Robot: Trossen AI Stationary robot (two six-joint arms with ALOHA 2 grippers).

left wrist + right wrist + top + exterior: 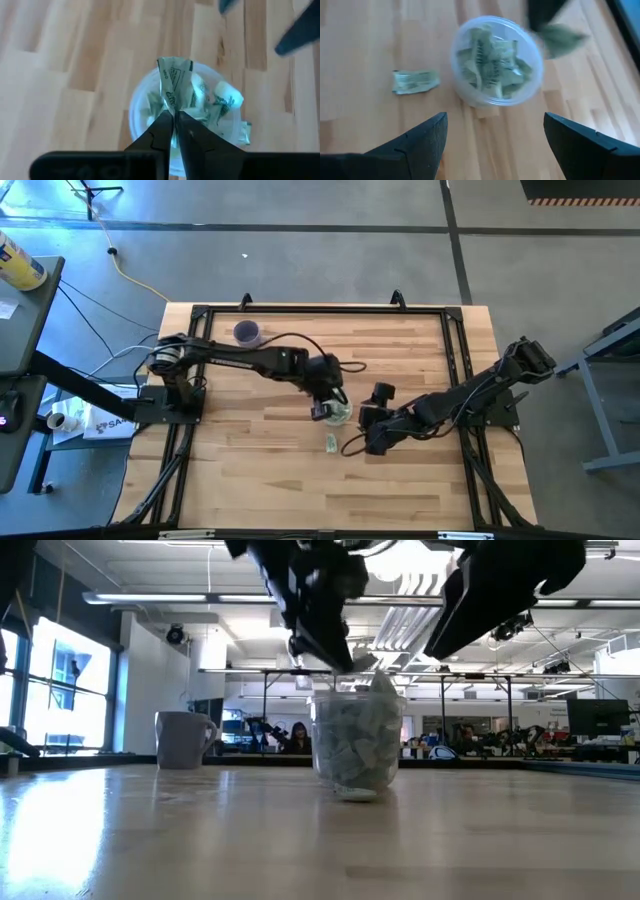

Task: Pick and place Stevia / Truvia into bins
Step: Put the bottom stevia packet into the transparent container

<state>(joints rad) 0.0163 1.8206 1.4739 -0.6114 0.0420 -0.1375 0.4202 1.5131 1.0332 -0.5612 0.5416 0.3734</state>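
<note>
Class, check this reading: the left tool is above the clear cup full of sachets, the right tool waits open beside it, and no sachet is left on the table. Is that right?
Not quite. One sachet lies on the table beside the cup, as the right wrist view shows. The rest stands: the left tool is above the cup, and the right tool waits open beside it.

**Open workshop around a wooden table**

The table [250, 470] is pale wood planks inside a black frame, standing on a grey floor [330, 250] crossed by dark seams. A yellow cable [130, 275] trails at upper left. In the low view, windows [50, 690] glow at left, strip lights [160, 598] line the ceiling, and desks [480, 745] fill the far room.
</note>
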